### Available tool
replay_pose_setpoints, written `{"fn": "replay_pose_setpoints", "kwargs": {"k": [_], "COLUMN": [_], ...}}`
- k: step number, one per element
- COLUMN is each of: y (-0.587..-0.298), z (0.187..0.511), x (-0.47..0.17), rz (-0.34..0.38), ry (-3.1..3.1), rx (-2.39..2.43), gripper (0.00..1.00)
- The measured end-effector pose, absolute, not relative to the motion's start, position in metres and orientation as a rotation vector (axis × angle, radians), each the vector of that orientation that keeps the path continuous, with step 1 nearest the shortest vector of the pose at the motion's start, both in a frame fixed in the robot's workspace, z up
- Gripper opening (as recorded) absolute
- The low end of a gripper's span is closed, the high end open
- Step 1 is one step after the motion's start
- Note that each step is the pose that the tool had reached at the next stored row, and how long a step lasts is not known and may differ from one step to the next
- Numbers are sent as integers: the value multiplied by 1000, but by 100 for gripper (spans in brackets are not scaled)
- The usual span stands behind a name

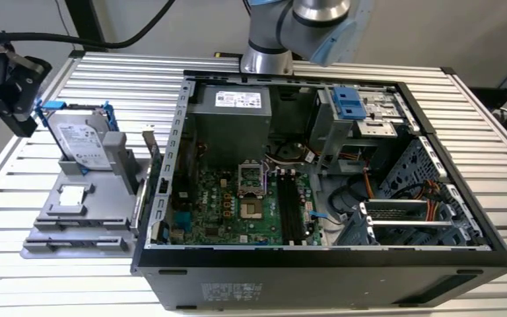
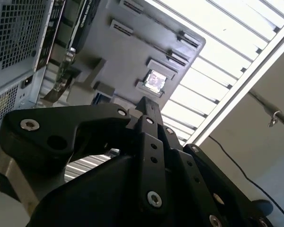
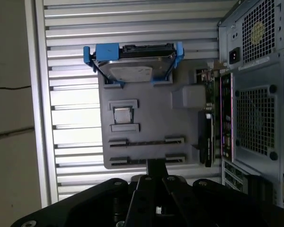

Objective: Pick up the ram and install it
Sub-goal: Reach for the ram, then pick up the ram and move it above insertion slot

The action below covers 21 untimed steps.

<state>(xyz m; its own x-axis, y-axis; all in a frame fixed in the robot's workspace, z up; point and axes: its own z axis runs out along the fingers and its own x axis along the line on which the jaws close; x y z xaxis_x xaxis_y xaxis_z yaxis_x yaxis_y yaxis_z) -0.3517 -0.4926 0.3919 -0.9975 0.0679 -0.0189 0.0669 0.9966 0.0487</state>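
Fingers [image 1: 18, 122] hover past the hard drive [image 1: 82, 142] in the exterior view; the motherboard slots [image 1: 293, 208] sit unfilled. In the first wrist view I see them closed, empty; the ram [image 3: 208, 142] stands ungrasped at the fixture's [image 3: 151, 120] edge.
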Motion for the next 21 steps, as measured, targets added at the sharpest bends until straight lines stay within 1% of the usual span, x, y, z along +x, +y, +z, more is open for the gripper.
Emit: {"fn": "replay_pose_setpoints", "kwargs": {"k": [16,21], "y": [-538,-540], "z": [392,392], "x": [-352,-353], "rz": [75,75], "ry": [3118,3120], "rx": [105,77], "gripper": [0,0]}}
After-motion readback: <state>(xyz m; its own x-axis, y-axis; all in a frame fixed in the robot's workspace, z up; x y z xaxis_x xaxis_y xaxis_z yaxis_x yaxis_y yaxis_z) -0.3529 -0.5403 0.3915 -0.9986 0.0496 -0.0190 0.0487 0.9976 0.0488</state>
